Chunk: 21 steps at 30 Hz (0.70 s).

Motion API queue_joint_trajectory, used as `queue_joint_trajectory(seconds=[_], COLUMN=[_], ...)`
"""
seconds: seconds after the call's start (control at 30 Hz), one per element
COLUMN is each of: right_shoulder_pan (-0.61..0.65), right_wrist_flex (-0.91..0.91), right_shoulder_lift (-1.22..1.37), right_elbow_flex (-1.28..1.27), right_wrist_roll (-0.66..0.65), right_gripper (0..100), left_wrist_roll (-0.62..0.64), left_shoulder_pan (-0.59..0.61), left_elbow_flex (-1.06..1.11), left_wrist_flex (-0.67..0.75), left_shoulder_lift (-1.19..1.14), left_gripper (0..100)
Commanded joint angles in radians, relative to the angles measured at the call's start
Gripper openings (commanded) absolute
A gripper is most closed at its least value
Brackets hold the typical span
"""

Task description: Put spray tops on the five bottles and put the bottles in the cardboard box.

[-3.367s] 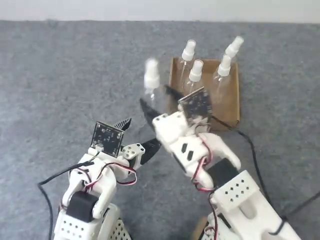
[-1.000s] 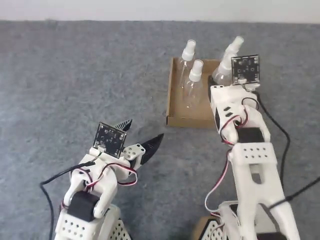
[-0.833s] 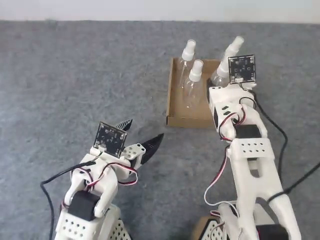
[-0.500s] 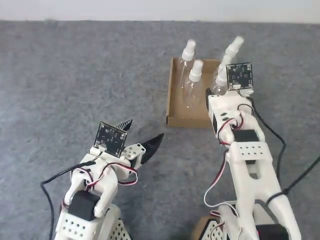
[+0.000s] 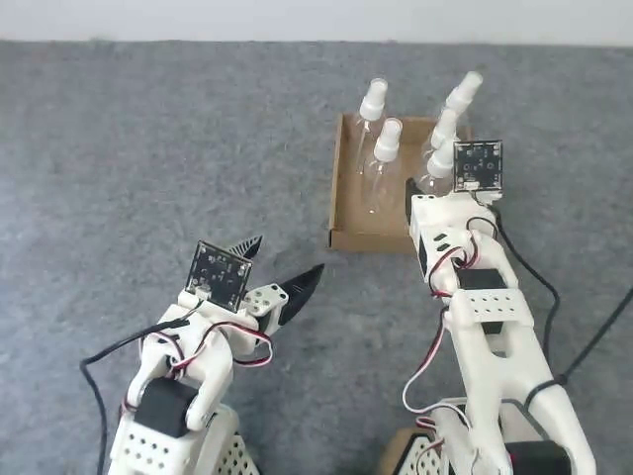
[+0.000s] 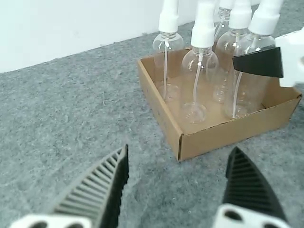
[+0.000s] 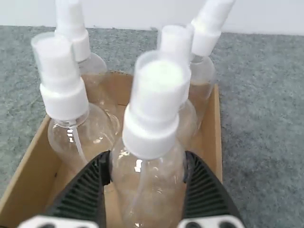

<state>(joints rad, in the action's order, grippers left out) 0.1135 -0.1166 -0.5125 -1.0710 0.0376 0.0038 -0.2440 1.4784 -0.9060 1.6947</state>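
Note:
The cardboard box sits at the far middle-right of the grey carpet. Several clear bottles with white spray tops stand in it, among them one at the box's far left and one just in front of it. My right gripper is over the box's near right part, shut on the nearest bottle, one black finger pressed to each side. The left wrist view shows that bottle resting on the box floor with a right finger across it. My left gripper is open, near its base, short of the box.
The grey carpet spreads bare to the left of the box and between the two arms. A white wall runs along the far edge. A black cable trails from the right arm.
The right arm carried a bottle from beside the box's left wall into the box's right side, then drew back slightly toward its base. The left arm has not moved.

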Motion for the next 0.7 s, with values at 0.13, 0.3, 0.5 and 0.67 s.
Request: queue_joint_trajectory(seconds=[0.13, 0.3, 0.5, 0.67], right_shoulder_pan=[-0.007, -0.015, 0.008, 0.008], right_wrist_flex=[0.025, 0.025, 0.025, 0.081], right_shoulder_lift=[-0.008, -0.008, -0.007, -0.007], right_elbow_flex=[-0.011, -0.018, -0.037, -0.066], right_wrist_roll=[0.02, 0.02, 0.02, 0.02], right_gripper=[0.6, 0.6, 0.6, 0.6], left_wrist_roll=[-0.008, -0.008, -0.008, -0.008], left_shoulder_pan=[0.0, 0.0, 0.0, 0.0], left_elbow_flex=[-0.007, -0.007, -0.007, -0.007], left_wrist_flex=[0.028, 0.028, 0.028, 0.028], left_shoulder_lift=[0.011, 0.011, 0.011, 0.011], left_gripper=[30, 30, 30, 30])
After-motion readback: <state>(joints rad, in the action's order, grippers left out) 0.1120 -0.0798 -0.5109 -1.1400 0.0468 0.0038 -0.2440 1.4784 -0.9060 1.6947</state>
